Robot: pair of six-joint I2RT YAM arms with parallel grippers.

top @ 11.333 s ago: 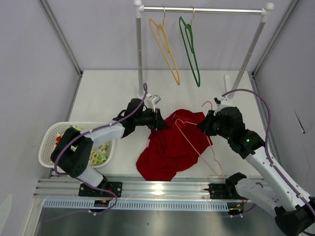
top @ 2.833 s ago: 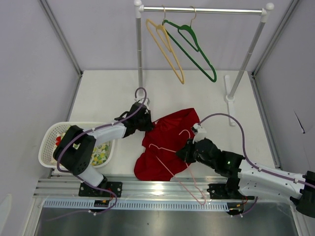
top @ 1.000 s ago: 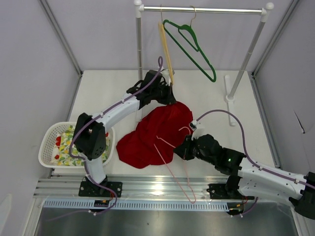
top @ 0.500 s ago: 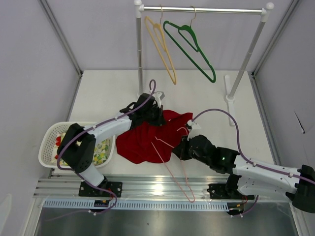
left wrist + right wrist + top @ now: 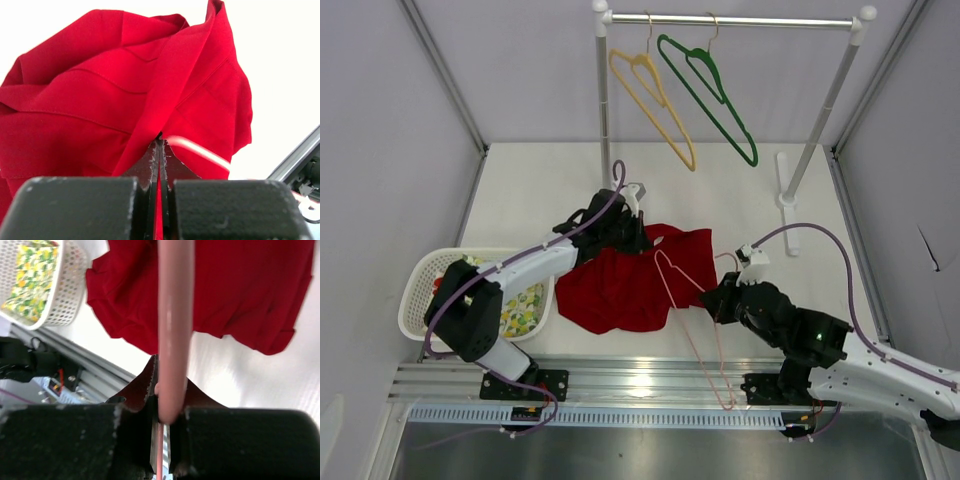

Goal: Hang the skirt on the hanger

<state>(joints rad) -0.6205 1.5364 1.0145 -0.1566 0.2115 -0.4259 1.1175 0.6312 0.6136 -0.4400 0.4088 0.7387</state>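
The white table [image 5: 540,190] carries a clothes rail [image 5: 740,20] at its far side, where a yellow hanger [image 5: 655,100] and a green hanger [image 5: 715,100] hang. The skirt [image 5: 630,285] lies crumpled near the middle of the table, its far edge lifted in a fold. To its left sits a white basket [image 5: 420,275] holding printed cloth. The hanger [image 5: 705,330] slants from the skirt's right part down toward the near edge of the table, its upper corner over the red fabric; whether any wire passes inside the garment cannot be told. The left gripper [image 5: 638,238] is at the skirt's far edge, and its wrist view shows the jaws pressed tight together with a ridge of fabric pinched between them [image 5: 160,150]. The right gripper [image 5: 717,300] sits just right of the skirt, jaws clamped on the pink wire [image 5: 167,405], which runs up that view as a thick blurred bar.
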